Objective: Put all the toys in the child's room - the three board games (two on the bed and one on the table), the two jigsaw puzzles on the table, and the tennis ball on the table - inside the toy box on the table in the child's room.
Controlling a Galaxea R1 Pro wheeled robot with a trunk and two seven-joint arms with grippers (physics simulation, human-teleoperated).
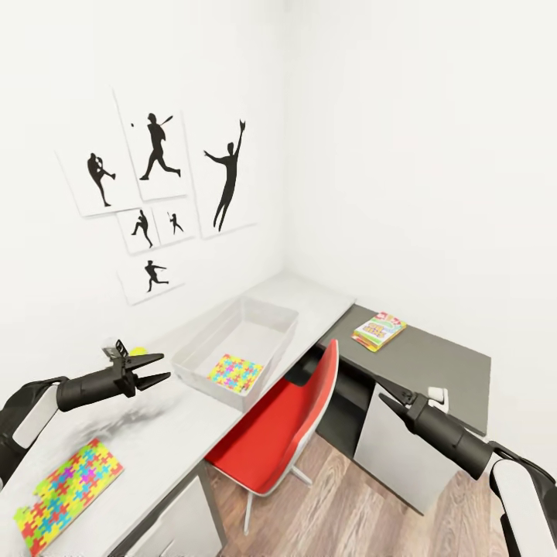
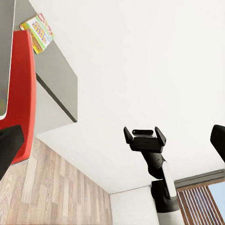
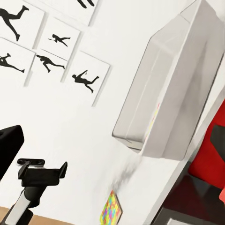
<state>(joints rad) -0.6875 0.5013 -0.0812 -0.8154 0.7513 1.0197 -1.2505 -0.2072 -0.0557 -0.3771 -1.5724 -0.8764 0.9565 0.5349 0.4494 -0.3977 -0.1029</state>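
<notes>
In the head view the pale grey table (image 1: 166, 433) runs from the lower left of the frame up toward the corner at centre. The light grey toy box (image 1: 267, 309) stands on it just left of centre, and one jigsaw puzzle (image 1: 235, 373) lies flat on its floor at the nearer end. A second jigsaw puzzle (image 1: 68, 491) lies on the tabletop at the lower left, well apart from the box.

The left gripper (image 1: 155, 370) hangs above the table at the left middle of the frame, just beside the box's near left corner, with its two dark fingers spread apart and nothing between them. A small patch of yellow-green, the tennis ball (image 1: 138, 351), shows just behind those fingers; whether it touches them cannot be told. In the right wrist view the same left gripper (image 3: 42, 168) appears at the lower left, jaws apart.

The right gripper (image 1: 389, 391) sits at the lower right of the head view, to the right of the red chair (image 1: 290, 433); its fingers taper together to a point there, yet in the left wrist view the right gripper (image 2: 145, 135) shows its fingers parted and empty.

A board game (image 1: 378, 331) with a yellow, red and green cover lies on the darker grey desk (image 1: 433, 367) at the right middle. Black sports silhouette pictures (image 1: 158, 189) hang on the wall at the upper left.
</notes>
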